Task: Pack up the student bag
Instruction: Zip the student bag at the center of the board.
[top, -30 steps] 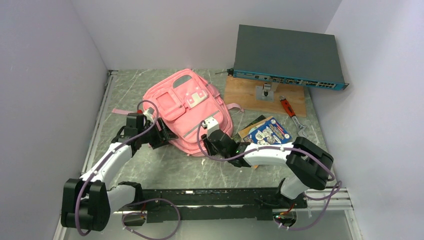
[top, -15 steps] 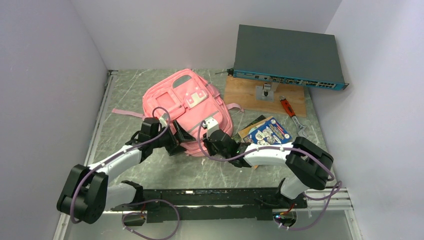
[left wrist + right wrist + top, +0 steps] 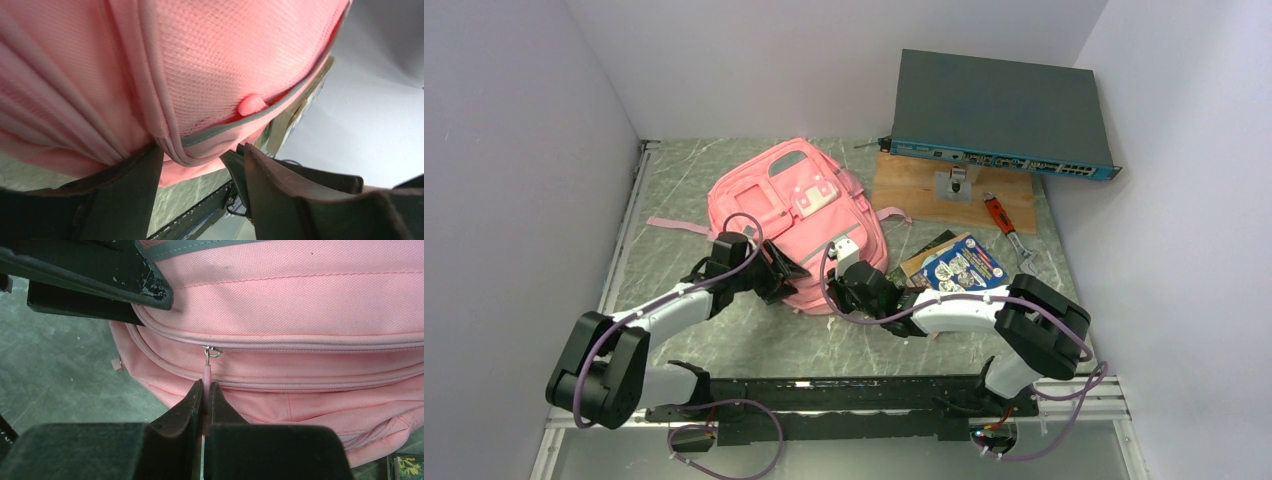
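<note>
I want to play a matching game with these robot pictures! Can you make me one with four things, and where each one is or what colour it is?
Things:
1. zipper pull
2. network switch
3. wrench
4. picture book

Clues:
A. red handle
B. blue cover, lying right of the student bag
C. pinched in the right pincer
D. at the very back, by the wooden board

Pairs: 1-C, 2-D, 3-A, 4-B
</note>
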{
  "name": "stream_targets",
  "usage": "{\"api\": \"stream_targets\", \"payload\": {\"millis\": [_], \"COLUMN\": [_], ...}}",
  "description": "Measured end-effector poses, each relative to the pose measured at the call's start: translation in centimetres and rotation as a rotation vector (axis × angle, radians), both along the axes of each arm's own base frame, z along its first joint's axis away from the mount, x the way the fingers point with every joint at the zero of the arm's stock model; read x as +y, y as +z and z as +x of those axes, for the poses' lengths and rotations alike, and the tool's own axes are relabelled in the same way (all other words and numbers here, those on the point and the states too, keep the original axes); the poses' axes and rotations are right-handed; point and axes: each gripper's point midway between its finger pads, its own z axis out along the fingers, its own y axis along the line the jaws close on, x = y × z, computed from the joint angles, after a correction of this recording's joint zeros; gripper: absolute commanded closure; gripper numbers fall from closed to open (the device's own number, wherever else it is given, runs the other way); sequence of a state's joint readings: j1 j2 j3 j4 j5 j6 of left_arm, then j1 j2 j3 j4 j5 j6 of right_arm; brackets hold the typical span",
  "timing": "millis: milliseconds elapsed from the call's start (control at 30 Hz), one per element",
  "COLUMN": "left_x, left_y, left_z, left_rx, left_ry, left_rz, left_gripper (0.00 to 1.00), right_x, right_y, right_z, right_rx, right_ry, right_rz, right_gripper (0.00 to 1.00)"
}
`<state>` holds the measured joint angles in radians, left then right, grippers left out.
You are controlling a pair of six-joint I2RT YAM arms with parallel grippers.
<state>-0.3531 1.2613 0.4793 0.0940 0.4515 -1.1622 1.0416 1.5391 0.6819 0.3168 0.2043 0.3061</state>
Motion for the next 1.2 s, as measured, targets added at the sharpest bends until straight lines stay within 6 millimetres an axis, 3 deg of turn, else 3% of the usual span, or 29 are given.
{"api": "stream_targets", "payload": {"millis": [167,333,533,800,933,1067,1200], "left_x": [1.8,3.6,5.8,10.7,11.7,12.0,11.9], "left_y": [-1.2,-0.2,0.1,0.9,1.2,1.3,1.3], "left_z": [0.4,0.8,0.5,0.0,-0.3,-0.6,-0.8], "left_rx": [-0.005,-0.049,-0.049,-0.096,-0.096,-0.086,-0.078], "left_ry": [0.041,0.047,0.041,0.110,0.113,0.100,0.084], "left_rz": [0.110,0.174,0.232,0.362,0.380,0.375,0.365], "left_gripper": [0.72,1.00,1.00,1.00,1.00,0.82,0.37], "right_x": [-0.1,-0.2,-0.4,-4.6,-4.8,-4.4,-4.5], "right_y": [0.1,0.8,2.1,2.0,2.1,2.1,2.1], "right_z": [0.0,0.0,0.2,2.6,2.9,2.4,2.5], "right_rx": [-0.008,-0.030,-0.063,-0.074,-0.079,-0.076,-0.075], "right_ry": [0.001,-0.001,-0.002,-0.102,-0.090,-0.047,-0.048], "right_rz": [-0.005,-0.003,0.014,-0.020,-0.023,-0.022,-0.018], "right_gripper": [1.00,1.00,1.00,1.00,1.00,1.00,1.00]}}
